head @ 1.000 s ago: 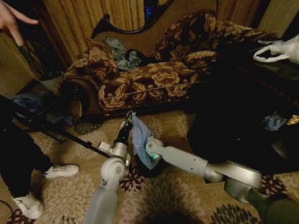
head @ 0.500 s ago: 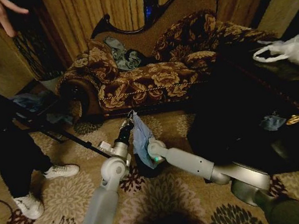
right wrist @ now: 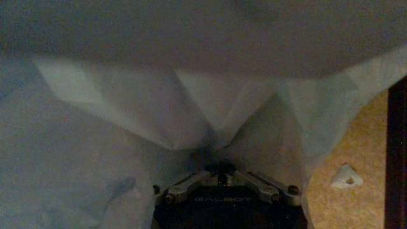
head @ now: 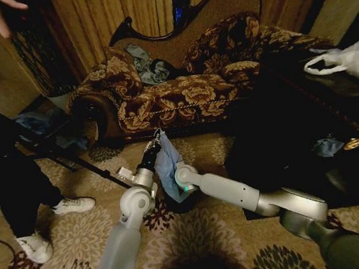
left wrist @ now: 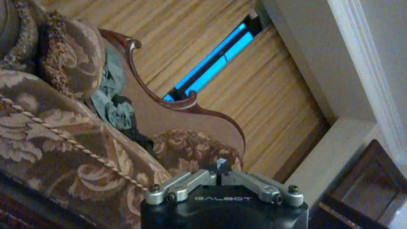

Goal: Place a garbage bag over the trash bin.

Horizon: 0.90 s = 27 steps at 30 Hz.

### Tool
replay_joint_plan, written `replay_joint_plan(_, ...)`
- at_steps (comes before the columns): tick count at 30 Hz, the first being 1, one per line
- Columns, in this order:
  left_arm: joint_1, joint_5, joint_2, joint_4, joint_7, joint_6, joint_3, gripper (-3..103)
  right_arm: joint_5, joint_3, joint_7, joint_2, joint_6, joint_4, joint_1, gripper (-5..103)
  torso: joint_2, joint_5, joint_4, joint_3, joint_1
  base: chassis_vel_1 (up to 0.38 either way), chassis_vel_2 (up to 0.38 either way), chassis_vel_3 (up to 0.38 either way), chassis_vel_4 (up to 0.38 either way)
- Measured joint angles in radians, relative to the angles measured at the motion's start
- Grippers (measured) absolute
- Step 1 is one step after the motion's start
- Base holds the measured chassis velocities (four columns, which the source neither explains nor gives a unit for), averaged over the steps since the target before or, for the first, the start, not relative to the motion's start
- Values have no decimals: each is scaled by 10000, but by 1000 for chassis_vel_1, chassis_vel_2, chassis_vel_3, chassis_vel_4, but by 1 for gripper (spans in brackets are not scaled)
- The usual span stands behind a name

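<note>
1. Left gripper [head: 156, 140] raised over the small black round trash bin [head: 184, 204], pinched shut on the thin, wrinkly light-blue plastic garbage bag [head: 168, 166].
2. Right gripper [right wrist: 221, 168] clamped on bag film too, down by the bin.

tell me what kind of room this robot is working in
Most likely a home living room: a dark-wood sofa with brown floral upholstery stands against tan pleated curtains, on a beige flower-patterned carpet.
</note>
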Motion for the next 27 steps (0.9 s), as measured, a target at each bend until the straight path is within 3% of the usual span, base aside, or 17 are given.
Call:
replay_joint_plan(16, -332, -271, -356, 190, -182, 199, 368, 0, 499, -119, 480, -1037, 71, 1054, 186, 0, 0, 1, -1, 0, 0, 0, 0, 0, 0)
replay_joint_plan(23, -383, -298, -565, 85, -312, 310, 480, 0, 682, -177, 633, -1128, 109, 1330, 279, 0, 0, -1, -1, 0, 0, 0, 0, 0, 0)
replay_joint_plan(27, -280, -201, -728, 334, -209, 310, 516, 0, 324, 0, 515, -755, 190, 902, -29, 0, 0, 0, -1, 0, 0, 0, 0, 0, 0)
